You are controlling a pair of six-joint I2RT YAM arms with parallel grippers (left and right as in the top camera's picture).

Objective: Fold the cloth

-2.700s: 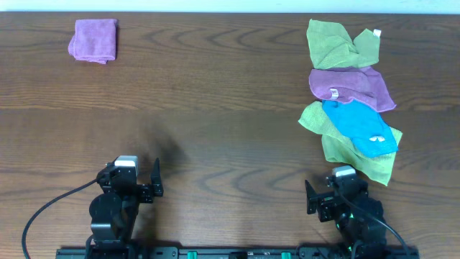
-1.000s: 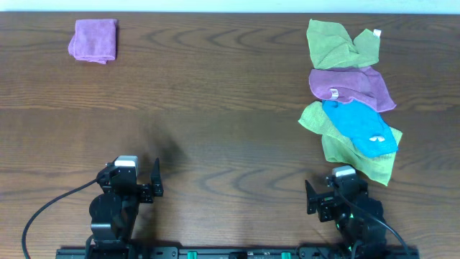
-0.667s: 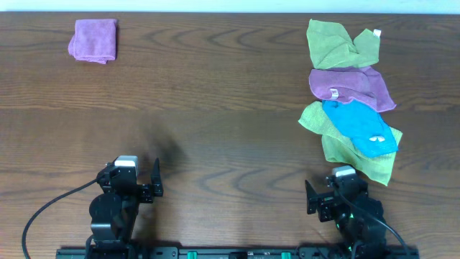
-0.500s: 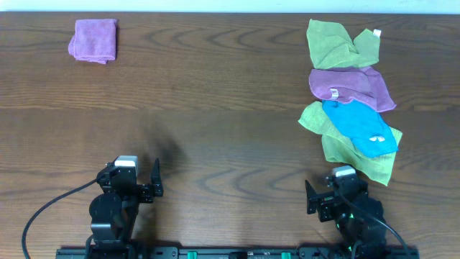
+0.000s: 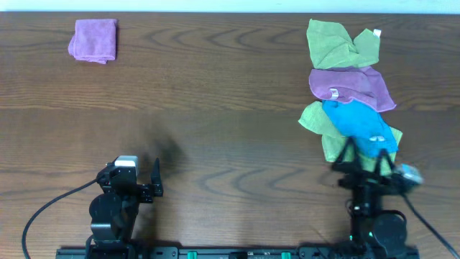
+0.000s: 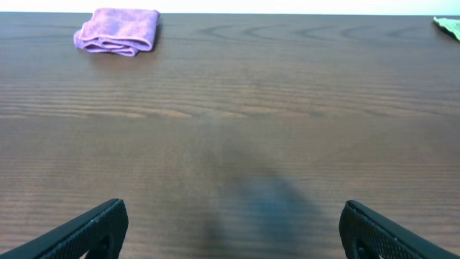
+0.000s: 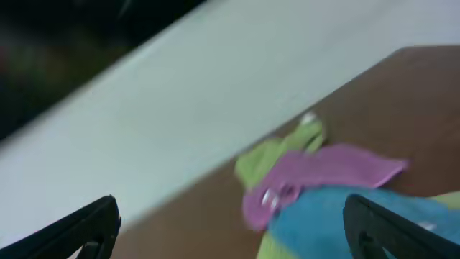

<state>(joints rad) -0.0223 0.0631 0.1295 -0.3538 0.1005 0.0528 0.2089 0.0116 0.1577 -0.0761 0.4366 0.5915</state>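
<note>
A pile of crumpled cloths lies at the right: a green cloth (image 5: 338, 42) at the back, a purple cloth (image 5: 348, 85), a blue cloth (image 5: 359, 126) and a second green cloth (image 5: 315, 119) under the blue one. My right gripper (image 5: 365, 157) is open, over the pile's near edge. Its wrist view is blurred and tilted and shows the blue cloth (image 7: 330, 219), the purple cloth (image 7: 323, 173) and a green cloth (image 7: 269, 158) ahead of the open jaws (image 7: 233, 237). My left gripper (image 5: 131, 180) is open and empty at the front left, with its jaws (image 6: 233, 237) over bare wood.
A folded purple cloth (image 5: 95, 39) lies at the far left corner and also shows in the left wrist view (image 6: 115, 30). The wooden table (image 5: 215, 108) spans the view. A black cable (image 5: 43, 216) runs from the left arm.
The right arm has swung from its rest pose up and towards the cloth pile, so its open gripper now sits at the pile's near edge. The left arm and the cloths have not moved.
</note>
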